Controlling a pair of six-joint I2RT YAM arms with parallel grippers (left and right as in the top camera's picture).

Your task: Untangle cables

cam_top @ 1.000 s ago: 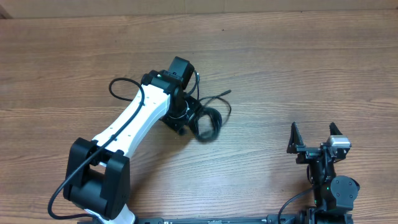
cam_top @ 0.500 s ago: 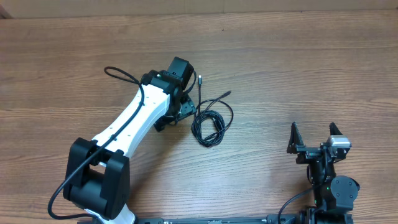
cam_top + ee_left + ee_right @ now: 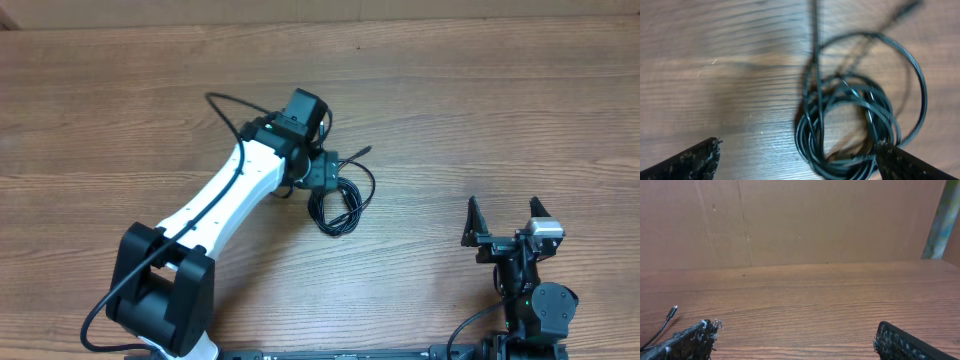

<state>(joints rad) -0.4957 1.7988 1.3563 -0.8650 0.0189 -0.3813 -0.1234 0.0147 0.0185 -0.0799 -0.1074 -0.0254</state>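
Note:
The cables (image 3: 350, 205) are thin black cords in one loose coil at mid-table, with a plug end (image 3: 366, 150) pointing up-right. My left gripper (image 3: 322, 172) hangs open over the coil's upper left side. In the left wrist view the coil (image 3: 810, 135) lies between the spread fingers (image 3: 692, 160), close against the right one, and my left gripper (image 3: 797, 162) holds nothing. My right gripper (image 3: 503, 215) is open and empty at the front right, well away from the coil. In its own view the right gripper (image 3: 795, 342) sees only a plug end (image 3: 672, 311) at far left.
The wooden table (image 3: 500, 100) stretches all around the coil. A cardboard wall (image 3: 815, 220) stands along the table's far edge. The left arm's own thicker black wire (image 3: 225, 100) loops above its white forearm.
The left gripper turned and shifted a little toward the far side, over the coil's upper left side. The coil settled flat and spread. The right arm has not moved.

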